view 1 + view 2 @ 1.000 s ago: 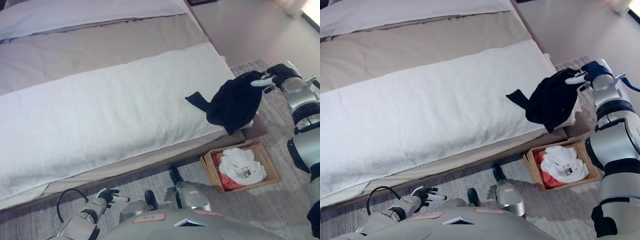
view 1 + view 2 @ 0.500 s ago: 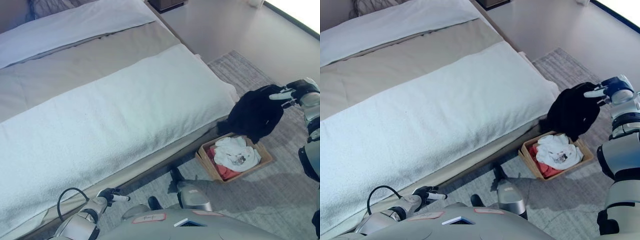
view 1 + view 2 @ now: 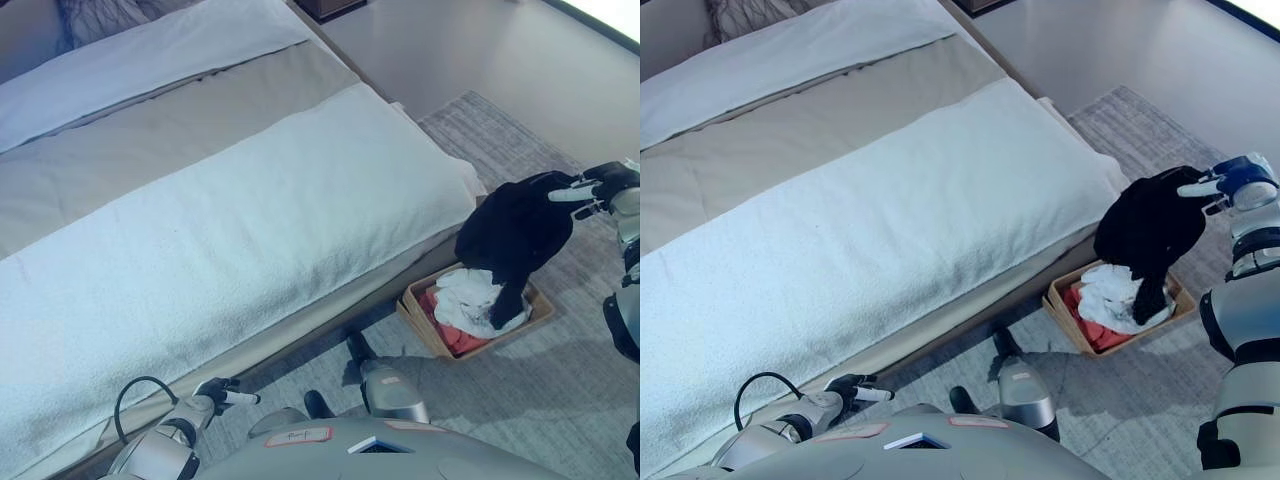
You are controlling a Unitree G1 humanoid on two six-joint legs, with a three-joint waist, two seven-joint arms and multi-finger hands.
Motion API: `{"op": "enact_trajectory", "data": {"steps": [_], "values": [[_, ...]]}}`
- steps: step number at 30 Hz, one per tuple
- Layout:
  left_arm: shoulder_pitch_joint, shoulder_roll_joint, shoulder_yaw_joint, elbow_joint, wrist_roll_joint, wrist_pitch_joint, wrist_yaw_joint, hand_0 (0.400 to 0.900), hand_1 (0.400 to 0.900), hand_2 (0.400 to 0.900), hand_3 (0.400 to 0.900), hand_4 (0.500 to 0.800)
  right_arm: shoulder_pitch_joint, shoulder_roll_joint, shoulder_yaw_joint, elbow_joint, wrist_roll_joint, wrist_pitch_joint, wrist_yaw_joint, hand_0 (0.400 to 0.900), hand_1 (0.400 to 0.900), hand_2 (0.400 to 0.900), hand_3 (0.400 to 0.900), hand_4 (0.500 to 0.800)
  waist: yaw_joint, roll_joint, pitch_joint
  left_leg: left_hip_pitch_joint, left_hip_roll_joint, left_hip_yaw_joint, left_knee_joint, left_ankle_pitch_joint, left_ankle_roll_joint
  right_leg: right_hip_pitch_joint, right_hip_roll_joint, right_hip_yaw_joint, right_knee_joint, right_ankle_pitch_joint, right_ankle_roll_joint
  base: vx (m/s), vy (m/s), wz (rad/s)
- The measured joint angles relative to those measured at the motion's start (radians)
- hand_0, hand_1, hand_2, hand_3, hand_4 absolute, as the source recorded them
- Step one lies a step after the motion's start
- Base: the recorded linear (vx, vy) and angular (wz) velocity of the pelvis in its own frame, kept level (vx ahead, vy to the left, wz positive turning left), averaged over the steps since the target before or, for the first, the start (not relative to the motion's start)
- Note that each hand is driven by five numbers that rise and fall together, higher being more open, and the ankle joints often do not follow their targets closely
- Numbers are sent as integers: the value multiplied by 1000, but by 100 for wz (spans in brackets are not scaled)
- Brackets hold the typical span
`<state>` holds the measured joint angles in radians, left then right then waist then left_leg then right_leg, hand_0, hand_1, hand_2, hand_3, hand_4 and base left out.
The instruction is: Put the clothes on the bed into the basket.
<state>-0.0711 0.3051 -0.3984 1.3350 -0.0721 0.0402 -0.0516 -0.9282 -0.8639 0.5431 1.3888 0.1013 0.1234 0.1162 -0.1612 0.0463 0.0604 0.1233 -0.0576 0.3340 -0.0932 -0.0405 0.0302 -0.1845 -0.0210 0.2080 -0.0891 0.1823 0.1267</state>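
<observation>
At the right edge of the frame you see the black garment hanging from your right hand, whose fingers pinch its top edge; its lower end dangles into the wooden basket below, over the white cloth and red cloth already inside. Left of the basket lies the bed, covered by a white blanket. Your left hand sits low at the bottom left, fingers loosely extended, holding nothing.
</observation>
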Motion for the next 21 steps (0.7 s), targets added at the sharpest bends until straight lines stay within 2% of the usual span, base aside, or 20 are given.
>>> {"op": "enact_trajectory", "data": {"steps": [21], "values": [[2,-2,-1,0,0,0,0,900,900,900,900,800,0,0,-22,17,0,0,-1,900,900,900,900,800,5,8,-1,-1,0,-26,0,0,-2,7,-8,-28,0,0,0,-3,-6,2]]}}
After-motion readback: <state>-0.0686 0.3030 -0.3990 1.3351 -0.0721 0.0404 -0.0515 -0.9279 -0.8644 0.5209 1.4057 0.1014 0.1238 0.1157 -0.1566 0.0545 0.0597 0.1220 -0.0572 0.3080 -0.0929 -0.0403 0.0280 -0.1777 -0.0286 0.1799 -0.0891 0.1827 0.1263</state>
